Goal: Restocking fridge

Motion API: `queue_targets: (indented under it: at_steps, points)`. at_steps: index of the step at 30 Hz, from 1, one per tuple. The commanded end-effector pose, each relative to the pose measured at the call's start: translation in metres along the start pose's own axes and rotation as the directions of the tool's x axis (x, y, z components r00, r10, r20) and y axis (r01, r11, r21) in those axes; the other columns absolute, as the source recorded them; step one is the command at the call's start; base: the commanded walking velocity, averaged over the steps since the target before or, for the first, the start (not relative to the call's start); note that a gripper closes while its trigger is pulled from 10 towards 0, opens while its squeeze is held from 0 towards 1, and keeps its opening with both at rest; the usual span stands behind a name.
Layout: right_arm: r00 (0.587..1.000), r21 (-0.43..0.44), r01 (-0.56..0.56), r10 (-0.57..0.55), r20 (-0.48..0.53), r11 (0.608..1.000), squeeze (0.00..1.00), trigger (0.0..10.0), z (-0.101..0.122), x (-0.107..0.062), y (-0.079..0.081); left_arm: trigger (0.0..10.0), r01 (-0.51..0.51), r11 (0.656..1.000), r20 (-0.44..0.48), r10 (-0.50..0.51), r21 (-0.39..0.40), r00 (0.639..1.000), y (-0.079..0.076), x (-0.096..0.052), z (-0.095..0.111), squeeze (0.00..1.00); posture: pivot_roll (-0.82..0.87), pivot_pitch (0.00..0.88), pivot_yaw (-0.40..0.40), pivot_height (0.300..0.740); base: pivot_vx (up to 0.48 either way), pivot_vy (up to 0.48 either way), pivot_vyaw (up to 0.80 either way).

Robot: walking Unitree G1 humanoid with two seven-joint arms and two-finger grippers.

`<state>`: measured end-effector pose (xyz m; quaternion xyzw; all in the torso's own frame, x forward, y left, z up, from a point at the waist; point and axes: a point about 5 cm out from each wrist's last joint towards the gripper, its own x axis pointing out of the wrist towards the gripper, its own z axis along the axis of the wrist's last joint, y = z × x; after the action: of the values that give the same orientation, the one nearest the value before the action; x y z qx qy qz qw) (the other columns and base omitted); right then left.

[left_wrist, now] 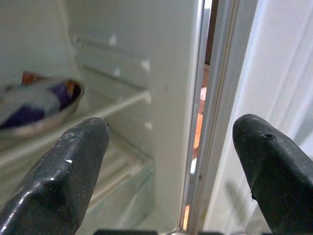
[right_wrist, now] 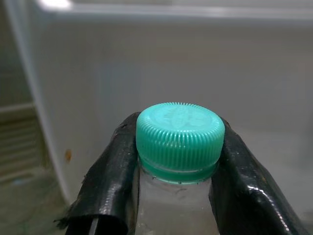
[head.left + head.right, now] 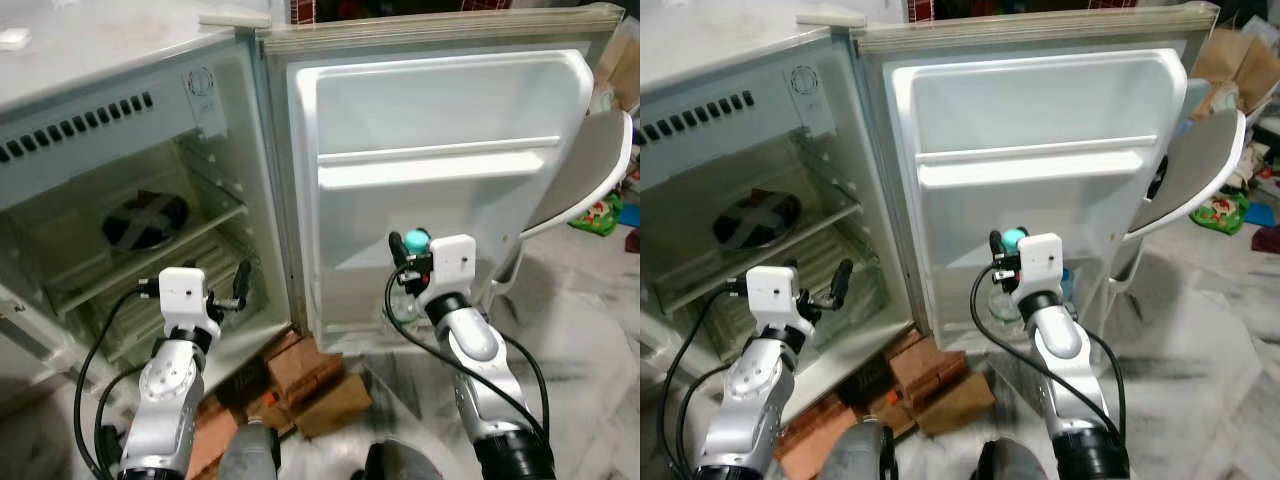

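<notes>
Right pincer grips an unlabelled, teal-capped bottle; left pincer gapes empty.

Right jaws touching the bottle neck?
Touching. In the right wrist view, both fingers of the right gripper press the bottle just below its teal cap.

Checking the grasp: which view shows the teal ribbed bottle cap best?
The right wrist view: the teal ribbed bottle cap sits close up, clamped by the right gripper. Both eye views show it small, by the fridge door.

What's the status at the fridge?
Right gripper shut on bottle, at open door. Left gripper open, by fridge shelves. Nothing blocking.
</notes>
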<state>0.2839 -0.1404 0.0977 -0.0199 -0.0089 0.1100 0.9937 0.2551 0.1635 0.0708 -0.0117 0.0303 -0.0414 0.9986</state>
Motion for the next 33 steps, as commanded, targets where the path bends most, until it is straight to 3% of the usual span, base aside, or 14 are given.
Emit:
queue_targets:
  at_steps: [1,20,33]
  points:
    - [0.999,-0.012,0.006,-0.005,0.041,1.000,0.00,10.0,0.0103,0.0039,-0.0008,10.0,-0.026,0.999,0.005,0.026,0.027,1.000,0.0064,0.0003,0.0028,0.00,0.05,0.018,0.026,0.636,0.000,0.000,0.00]
    - [0.999,-0.024,0.011,-0.010,0.047,1.000,0.00,10.0,0.0108,0.0033,-0.0001,10.0,0.000,1.000,0.007,-0.001,0.019,1.000,0.0044,0.0003,0.0053,0.00,0.05,0.037,0.029,0.636,0.000,0.000,0.00]
    - [0.999,-0.030,0.006,-0.004,0.050,1.000,0.00,10.0,0.0111,0.0030,0.0007,10.0,0.015,1.000,0.006,-0.015,0.015,1.000,0.0023,-0.0012,0.0042,0.00,0.05,0.037,0.029,0.636,0.321,0.205,0.00]
